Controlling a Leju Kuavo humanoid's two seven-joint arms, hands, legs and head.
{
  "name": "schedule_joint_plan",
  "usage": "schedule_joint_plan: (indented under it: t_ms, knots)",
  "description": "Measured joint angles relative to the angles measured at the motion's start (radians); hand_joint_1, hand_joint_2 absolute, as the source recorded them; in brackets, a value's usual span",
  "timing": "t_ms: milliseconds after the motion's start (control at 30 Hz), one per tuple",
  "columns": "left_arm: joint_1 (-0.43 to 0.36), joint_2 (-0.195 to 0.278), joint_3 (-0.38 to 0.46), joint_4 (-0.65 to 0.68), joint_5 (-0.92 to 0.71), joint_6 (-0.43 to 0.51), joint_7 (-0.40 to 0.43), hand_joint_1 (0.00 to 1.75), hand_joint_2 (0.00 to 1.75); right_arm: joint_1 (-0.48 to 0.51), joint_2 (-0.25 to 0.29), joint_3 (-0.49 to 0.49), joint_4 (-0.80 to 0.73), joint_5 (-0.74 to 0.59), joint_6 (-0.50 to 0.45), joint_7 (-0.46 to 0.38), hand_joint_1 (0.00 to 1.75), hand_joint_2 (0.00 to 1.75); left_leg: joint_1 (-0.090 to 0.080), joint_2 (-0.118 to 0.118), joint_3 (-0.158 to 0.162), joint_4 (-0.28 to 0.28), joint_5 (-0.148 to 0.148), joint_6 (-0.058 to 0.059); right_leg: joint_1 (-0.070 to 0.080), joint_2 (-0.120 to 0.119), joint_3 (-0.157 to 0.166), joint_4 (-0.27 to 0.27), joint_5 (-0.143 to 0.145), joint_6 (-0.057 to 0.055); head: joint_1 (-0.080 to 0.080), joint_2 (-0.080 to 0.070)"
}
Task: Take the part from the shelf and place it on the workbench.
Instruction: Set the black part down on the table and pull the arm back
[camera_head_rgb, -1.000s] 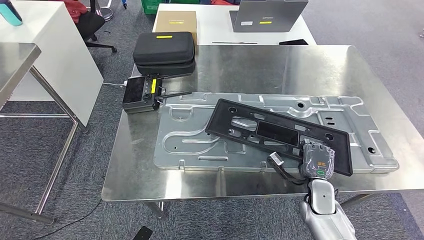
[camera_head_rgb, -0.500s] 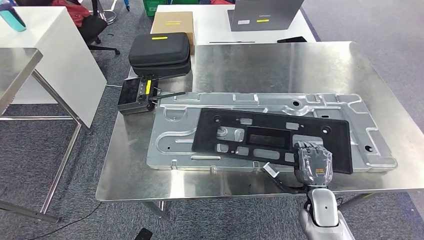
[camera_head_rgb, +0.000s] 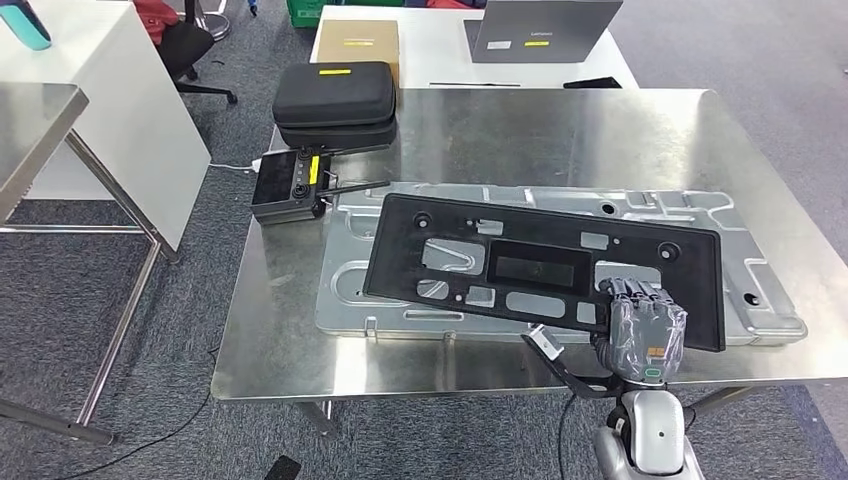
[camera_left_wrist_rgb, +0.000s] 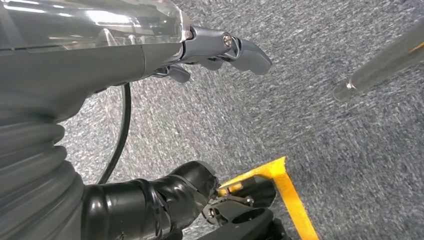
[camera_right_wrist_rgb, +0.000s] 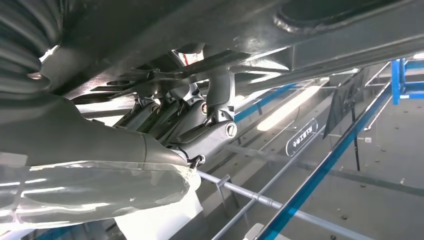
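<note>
My left hand (camera_left_wrist_rgb: 220, 50) hangs over carpet, fingers apart, holding nothing. My right hand (camera_head_rgb: 640, 335) grips the near edge of the black panel (camera_head_rgb: 545, 268), which stretches away to that hand's left above the steel table (camera_head_rgb: 560, 130), over a grey stamped sheet (camera_head_rgb: 350, 285). I judge the unsupported far end could sag or swing and strike the controller (camera_head_rgb: 287, 187) beyond it. Further off sit a black case (camera_head_rgb: 333, 100), a brown box (camera_head_rgb: 358, 42) and a laptop (camera_head_rgb: 545, 25).

Light: bright, even, overhead | Glare: soft sheen on workbench (camera_head_rgb: 560, 130) | Shadows: faint | Focus: head view sharp, wrist views blurred close up
</note>
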Motion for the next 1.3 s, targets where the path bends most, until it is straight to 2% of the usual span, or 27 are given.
schedule_joint_plan:
  t_ms: [67, 100, 133, 200, 233, 300, 333, 400, 433, 467, 500, 567, 600, 633, 733, 800, 833, 900, 933, 967, 1000, 1067, 1100, 1133, 1167, 1233, 1300]
  knots:
    - [-0.001, -0.001, 0.0, 0.0, 0.002, 0.0, 0.0, 0.0, 1.75, 0.002, 0.0, 0.0, -0.008, 0.0, 0.0, 0.0, 1.71, 1.75, -0.002, -0.001, 0.002, 0.002, -0.003, -0.003, 0.003, 0.0, 0.067, -0.137, 0.065, -0.011, 0.0, 0.0]
    - [-0.001, -0.001, 0.0, 0.0, 0.004, 0.0, 0.0, 0.0, 1.75, 0.002, 0.0, 0.0, -0.012, 0.0, 0.0, 0.0, 1.71, 1.75, -0.004, -0.002, 0.002, 0.004, -0.005, -0.006, 0.006, 0.0, 0.093, -0.192, 0.082, -0.016, 0.0, 0.0]
    - [-0.001, -0.002, 0.0, 0.0, 0.005, 0.0, -0.001, 0.0, 1.75, 0.004, 0.0, 0.0, -0.017, 0.001, 0.0, 0.001, 1.71, 1.75, -0.005, -0.002, 0.001, 0.004, -0.006, -0.01, 0.01, 0.001, 0.108, -0.226, 0.088, -0.02, 0.0, 0.0]
    - [-0.001, -0.002, 0.0, 0.0, 0.006, 0.0, -0.002, 0.0, 1.75, 0.008, 0.0, 0.0, -0.022, 0.004, 0.0, 0.004, 1.71, 1.75, -0.006, -0.001, 0.0, 0.002, -0.005, -0.02, 0.015, 0.002, 0.108, -0.237, 0.086, -0.025, 0.0, 0.0]
    - [0.0, -0.002, 0.0, 0.0, 0.006, 0.0, -0.003, 0.0, 1.75, 0.011, 0.0, 0.0, -0.025, 0.005, 0.0, 0.005, 1.71, 1.75, -0.005, -0.001, 0.0, 0.002, -0.007, -0.026, 0.012, 0.002, 0.11, -0.241, 0.088, -0.03, 0.0, 0.0]
    - [-0.001, -0.002, 0.0, 0.0, 0.007, 0.0, -0.004, 0.0, 1.75, 0.014, 0.0, 0.0, -0.029, 0.006, 0.0, 0.006, 1.71, 1.75, -0.005, -0.001, -0.013, 0.036, -0.035, -0.036, 0.007, 0.001, 0.116, -0.25, 0.092, -0.043, -0.001, 0.0]
    - [-0.001, -0.002, 0.0, 0.0, 0.007, 0.0, -0.004, 0.0, 1.75, 0.015, 0.0, 0.0, -0.031, 0.007, 0.0, 0.007, 1.71, 1.75, -0.004, 0.0, -0.033, 0.083, -0.064, -0.039, 0.004, 0.0, 0.119, -0.253, 0.093, -0.048, -0.001, 0.0]
    - [0.0, -0.002, 0.0, 0.0, 0.008, 0.0, -0.005, 0.0, 1.75, 0.017, 0.0, 0.0, -0.032, 0.009, 0.0, 0.011, 1.71, 1.75, -0.002, 0.0, -0.093, 0.214, -0.126, -0.044, 0.006, -0.001, 0.119, -0.252, 0.092, -0.053, -0.001, 0.0]
    - [0.001, -0.002, 0.0, 0.0, 0.008, 0.0, -0.005, 0.0, 1.75, 0.018, 0.0, 0.0, -0.032, 0.01, 0.0, 0.015, 1.71, 1.75, -0.002, 0.0, -0.117, 0.264, -0.14, -0.046, 0.008, -0.001, 0.119, -0.251, 0.091, -0.054, -0.001, 0.0]
    - [0.002, -0.002, 0.0, 0.0, 0.008, 0.0, -0.005, 0.0, 1.75, 0.02, 0.0, 0.0, -0.032, 0.012, 0.0, 0.018, 1.71, 1.75, -0.002, 0.0, -0.127, 0.28, -0.135, -0.046, 0.008, 0.0, 0.119, -0.249, 0.09, -0.055, -0.001, 0.0]
    - [0.003, -0.002, 0.0, 0.0, 0.008, 0.0, -0.005, 0.0, 1.75, 0.022, 0.0, 0.0, -0.032, 0.014, 0.0, 0.021, 1.71, 1.75, -0.002, 0.0, -0.115, 0.254, -0.11, -0.045, 0.009, 0.001, 0.12, -0.247, 0.088, -0.055, -0.001, 0.0]
    - [0.002, -0.001, 0.0, 0.0, 0.008, 0.0, -0.005, 0.0, 1.75, 0.023, 0.0, 0.0, -0.032, 0.016, 0.0, 0.022, 1.71, 1.75, -0.003, 0.0, -0.054, 0.123, -0.04, -0.035, 0.01, 0.003, 0.123, -0.243, 0.083, -0.053, -0.001, 0.0]
    - [0.001, -0.001, 0.0, 0.0, 0.008, 0.0, -0.005, 0.0, 1.75, 0.023, 0.0, 0.0, -0.032, 0.017, 0.0, 0.022, 1.71, 1.75, -0.005, 0.0, -0.025, 0.061, -0.017, -0.029, 0.012, 0.004, 0.122, -0.24, 0.081, -0.049, -0.001, 0.0]
    - [0.0, 0.0, 0.0, 0.0, 0.008, 0.0, -0.005, 0.0, 1.75, 0.023, 0.0, 0.0, -0.032, 0.018, 0.0, 0.023, 1.71, 1.75, -0.008, 0.0, -0.008, 0.022, -0.006, -0.025, 0.014, 0.004, 0.121, -0.239, 0.081, -0.045, -0.001, 0.0]
    - [0.001, 0.0, 0.0, 0.0, 0.008, 0.0, -0.005, 0.0, 1.75, 0.024, 0.0, 0.0, -0.032, 0.019, 0.0, 0.024, 1.71, 1.75, -0.009, -0.001, -0.001, -0.001, -0.001, -0.015, 0.014, 0.004, 0.119, -0.241, 0.083, -0.03, -0.001, 0.0]
    - [0.0, -0.001, 0.0, 0.0, 0.008, 0.0, -0.005, 0.0, 1.75, 0.024, 0.0, 0.001, -0.032, 0.02, 0.0, 0.024, 1.71, 1.75, -0.003, 0.0, 0.006, -0.015, 0.007, -0.005, 0.013, 0.004, 0.111, -0.218, 0.062, -0.021, 0.0, 0.0]
    - [-0.001, -0.001, 0.0, 0.0, 0.008, 0.0, -0.005, 0.0, 1.75, 0.024, 0.0, 0.001, -0.032, 0.02, 0.0, 0.024, 1.71, 1.75, 0.0, 0.001, 0.008, -0.02, 0.01, -0.001, 0.012, 0.004, 0.094, -0.178, 0.037, -0.017, 0.0, 0.0]
    - [-0.001, -0.001, 0.0, 0.0, 0.008, 0.0, -0.005, 0.0, 1.75, 0.025, 0.0, 0.001, -0.032, 0.02, 0.0, 0.024, 1.71, 1.75, 0.0, 0.001, 0.008, -0.021, 0.011, 0.003, 0.008, 0.003, 0.035, -0.051, -0.025, -0.009, 0.0, 0.0]
    - [0.0, -0.002, 0.0, 0.0, 0.008, 0.0, -0.005, 0.0, 1.75, 0.026, 0.0, 0.001, -0.032, 0.02, 0.0, 0.024, 1.71, 1.75, -0.001, 0.001, 0.007, -0.02, 0.011, 0.002, 0.006, 0.003, 0.008, 0.003, -0.042, -0.005, 0.0, 0.0]
    - [0.0, -0.002, 0.0, 0.0, 0.008, 0.0, -0.005, 0.0, 1.75, 0.028, 0.0, 0.001, -0.032, 0.02, 0.0, 0.024, 1.71, 1.75, -0.001, 0.001, 0.007, -0.019, 0.01, 0.002, 0.004, 0.003, -0.006, 0.027, -0.041, -0.003, 0.0, 0.0]
    - [0.001, -0.002, 0.0, 0.0, 0.008, 0.0, -0.005, 0.0, 1.75, 0.029, 0.0, 0.001, -0.032, 0.02, 0.0, 0.024, 1.71, 1.75, 0.0, 0.0, 0.007, -0.018, 0.009, 0.001, 0.002, 0.003, 0.0, 0.011, -0.02, -0.001, 0.0, 0.0]
    - [0.0, -0.002, 0.0, 0.0, 0.008, 0.0, -0.005, 0.0, 1.75, 0.028, 0.0, 0.001, -0.032, 0.02, 0.0, 0.024, 1.71, 1.75, 0.0, 0.0, 0.009, -0.013, 0.004, -0.004, -0.002, 0.002, 0.057, -0.112, 0.048, -0.001, 0.0, 0.0]
    - [0.0, -0.002, 0.0, 0.0, 0.008, 0.0, -0.005, 0.0, 1.75, 0.027, 0.0, 0.001, -0.031, 0.02, 0.0, 0.025, 1.71, 1.75, -0.001, -0.001, 0.008, -0.009, 0.001, -0.009, -0.001, 0.002, 0.087, -0.174, 0.071, -0.003, 0.0, 0.0]
    - [-0.001, -0.002, 0.0, 0.0, 0.008, 0.0, -0.005, 0.0, 1.75, 0.027, 0.0, 0.001, -0.031, 0.02, 0.0, 0.026, 1.71, 1.75, -0.003, -0.002, 0.007, -0.005, -0.001, -0.014, 0.0, 0.003, 0.105, -0.215, 0.082, -0.006, 0.0, 0.0]
    - [-0.001, -0.002, 0.0, 0.0, 0.008, 0.0, -0.005, 0.0, 1.75, 0.027, 0.0, 0.001, -0.03, 0.02, 0.0, 0.028, 1.71, 1.75, -0.004, -0.002, 0.005, -0.004, -0.002, -0.019, 0.003, 0.004, 0.113, -0.233, 0.082, -0.011, 0.0, 0.0]
    - [0.0, -0.002, 0.0, 0.0, 0.009, 0.0, -0.005, 0.0, 1.75, 0.027, 0.0, 0.001, -0.029, 0.019, 0.0, 0.034, 1.71, 1.75, -0.006, -0.002, 0.003, -0.005, -0.002, -0.03, 0.006, 0.006, 0.112, -0.235, 0.082, -0.023, 0.0, 0.0]
    - [-0.001, -0.002, 0.0, 0.0, 0.009, 0.0, -0.005, 0.0, 1.75, 0.026, 0.0, 0.001, -0.029, 0.019, 0.0, 0.039, 1.71, 1.75, -0.003, -0.002, -0.006, 0.017, -0.021, -0.04, 0.003, 0.005, 0.113, -0.24, 0.085, -0.038, 0.0, 0.0]
